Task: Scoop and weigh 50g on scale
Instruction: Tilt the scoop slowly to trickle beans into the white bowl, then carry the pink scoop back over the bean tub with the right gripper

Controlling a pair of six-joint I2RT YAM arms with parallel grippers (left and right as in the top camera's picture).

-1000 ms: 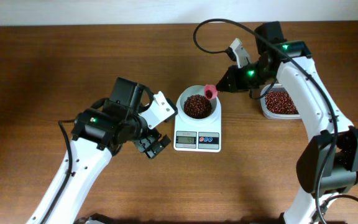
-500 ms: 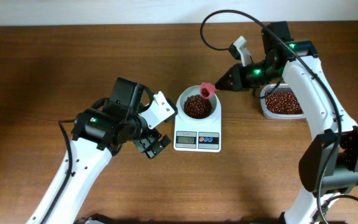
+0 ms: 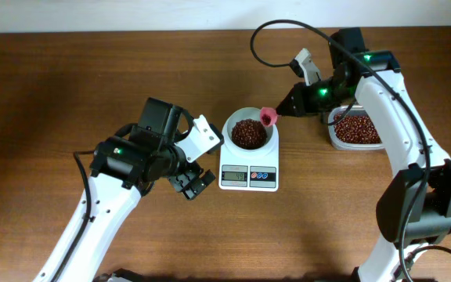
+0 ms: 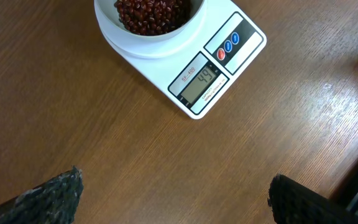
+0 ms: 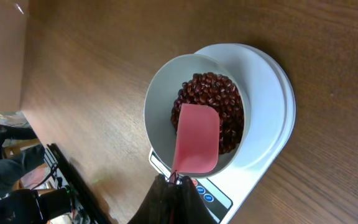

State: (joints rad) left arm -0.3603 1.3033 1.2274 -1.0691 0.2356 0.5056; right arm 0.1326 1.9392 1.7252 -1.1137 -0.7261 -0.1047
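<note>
The white scale (image 3: 248, 177) stands mid-table with a round white bowl (image 3: 231, 125) on it, and the bowl holds a heap of dark red-brown beans (image 3: 248, 133). My right gripper (image 3: 282, 110) is shut on the handle of a pink spoon (image 3: 268, 117), which hangs over the bowl's right rim. In the right wrist view the spoon (image 5: 196, 138) lies above the beans (image 5: 219, 99), with no beans on the face I see. My left gripper (image 3: 194, 184) stands open and empty above bare wood, left of the scale (image 4: 219, 68).
A clear plastic tub (image 3: 331, 133) with more beans sits right of the scale, under the right arm. The left arm lies across the near-left table. A black cable loops above the right arm.
The spoon reached slightly further over the bowl, then drew back right to its rim. The left arm has not moved.
</note>
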